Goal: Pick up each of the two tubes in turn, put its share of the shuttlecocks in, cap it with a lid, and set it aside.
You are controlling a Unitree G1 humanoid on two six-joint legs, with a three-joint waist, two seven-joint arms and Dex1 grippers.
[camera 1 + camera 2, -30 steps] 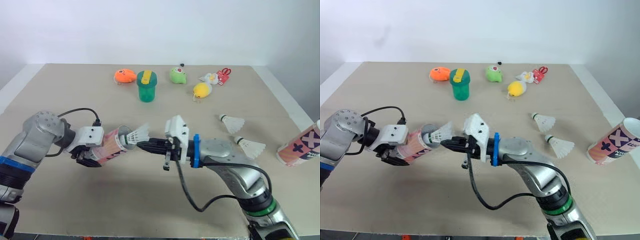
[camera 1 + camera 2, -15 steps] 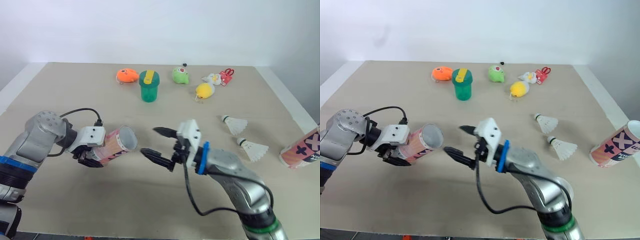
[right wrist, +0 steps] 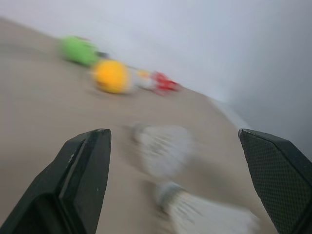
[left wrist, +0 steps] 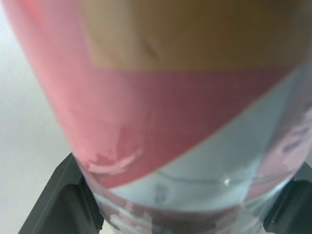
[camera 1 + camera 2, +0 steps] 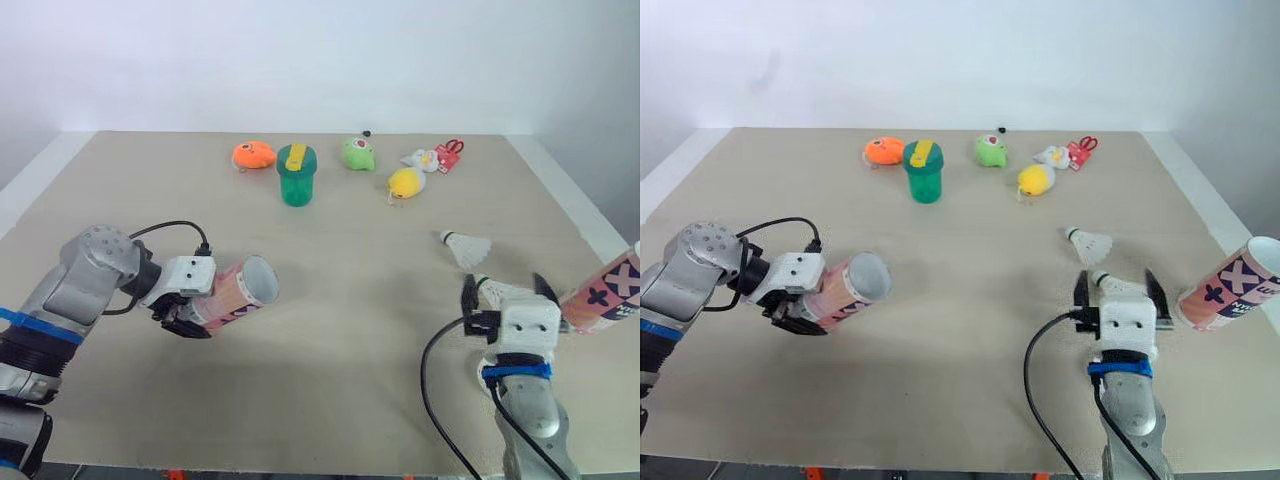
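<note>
Tube (image 5: 232,292) is held over the left side of the desk (image 5: 350,260), lying nearly level with its open mouth facing the middle. The left gripper (image 5: 195,305) reaches in from the left with its jaws clamped round the closed end. The right gripper (image 5: 503,290) has swung from the tube mouth to the right, jaws wide apart with the nearer shuttlecock (image 5: 488,288) between them, a second shuttlecock (image 5: 467,248) just beyond, the other tube (image 5: 608,297) at the right edge and a green cup (image 5: 295,175) far back; the shuttlecock it was pushing in no longer sticks out.
</note>
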